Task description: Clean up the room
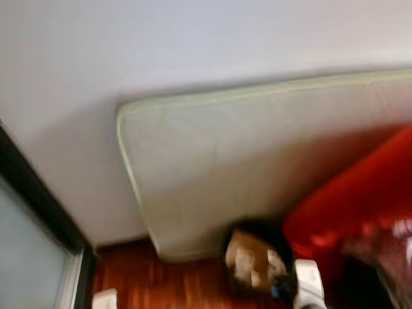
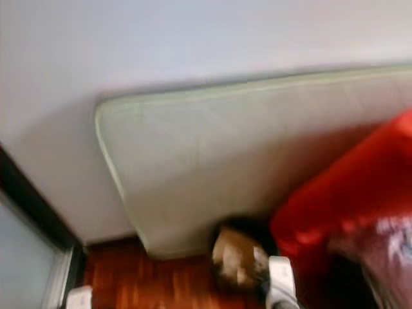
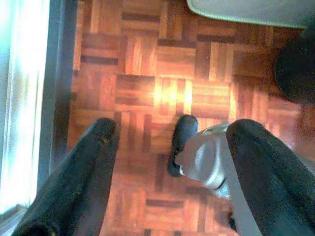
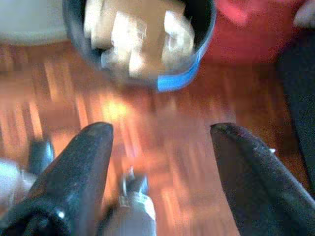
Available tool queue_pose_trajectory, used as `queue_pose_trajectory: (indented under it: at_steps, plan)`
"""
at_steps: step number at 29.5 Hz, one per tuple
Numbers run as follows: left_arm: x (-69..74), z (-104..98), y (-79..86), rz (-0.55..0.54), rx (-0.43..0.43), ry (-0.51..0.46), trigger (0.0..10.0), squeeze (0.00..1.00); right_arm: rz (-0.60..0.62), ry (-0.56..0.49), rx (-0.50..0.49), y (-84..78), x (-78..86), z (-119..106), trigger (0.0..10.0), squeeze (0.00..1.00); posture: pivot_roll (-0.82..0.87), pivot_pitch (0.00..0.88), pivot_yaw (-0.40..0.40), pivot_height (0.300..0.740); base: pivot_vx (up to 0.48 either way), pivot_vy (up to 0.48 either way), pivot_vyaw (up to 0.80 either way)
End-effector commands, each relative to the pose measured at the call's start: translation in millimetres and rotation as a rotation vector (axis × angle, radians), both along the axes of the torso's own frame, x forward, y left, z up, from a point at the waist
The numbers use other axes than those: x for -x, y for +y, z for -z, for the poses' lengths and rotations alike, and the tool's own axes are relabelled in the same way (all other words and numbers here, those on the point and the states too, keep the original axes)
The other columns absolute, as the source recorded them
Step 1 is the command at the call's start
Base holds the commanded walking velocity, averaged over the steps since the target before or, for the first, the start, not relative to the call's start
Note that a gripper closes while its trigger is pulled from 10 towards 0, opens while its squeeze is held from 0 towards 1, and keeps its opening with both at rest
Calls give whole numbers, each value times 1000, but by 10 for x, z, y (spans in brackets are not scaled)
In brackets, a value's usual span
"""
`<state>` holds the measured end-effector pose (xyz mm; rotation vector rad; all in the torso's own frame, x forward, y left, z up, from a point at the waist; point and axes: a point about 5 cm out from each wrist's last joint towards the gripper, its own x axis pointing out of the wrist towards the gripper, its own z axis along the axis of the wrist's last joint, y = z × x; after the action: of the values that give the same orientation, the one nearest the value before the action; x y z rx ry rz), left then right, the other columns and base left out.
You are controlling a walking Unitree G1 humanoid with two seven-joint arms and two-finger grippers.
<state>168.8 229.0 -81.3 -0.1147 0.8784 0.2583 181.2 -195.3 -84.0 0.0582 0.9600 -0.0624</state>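
Head views, blurred: a pale mattress (image 1: 257, 167) leans on the white wall (image 1: 161, 45), with red fabric (image 1: 360, 206) at 4 o'clock.
At 6 o'clock a dark bin (image 4: 142, 44) of cardboard scraps (image 4: 133, 34) stands on the parquet floor (image 3: 162, 93); its blue tape is plain from the right wrist. Right hand (image 4: 160, 142) and left hand (image 3: 172, 142) hang over the floor, fingers apart and empty.

Head views motion-blurred, mattress (image 1: 257, 167) cut off at right, bin (image 4: 142, 44) contents smeared, indistinct
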Motion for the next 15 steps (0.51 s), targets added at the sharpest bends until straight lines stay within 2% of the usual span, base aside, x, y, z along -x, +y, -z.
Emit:
queue_pose_trajectory:
  at_steps: [1, 8, 15]
  plan:
    - [-41, -18, -2, -1, -3, -11, 10000, 0, 4, -26, 3, -11, -75, -39, 10000, 0, 108, 25, -35, 740, 0, 0, 0]
    - [-43, -18, -5, -1, -3, -11, 10000, 0, 7, -17, 3, -14, -72, -36, 10000, 0, 107, 25, -36, 740, 0, 0, 0]
    - [-46, -18, 0, 28, -25, 6, 10000, 0, -1, -7, 6, -15, -70, -34, 10000, 0, 105, 26, -34, 740, 0, -41, -778]
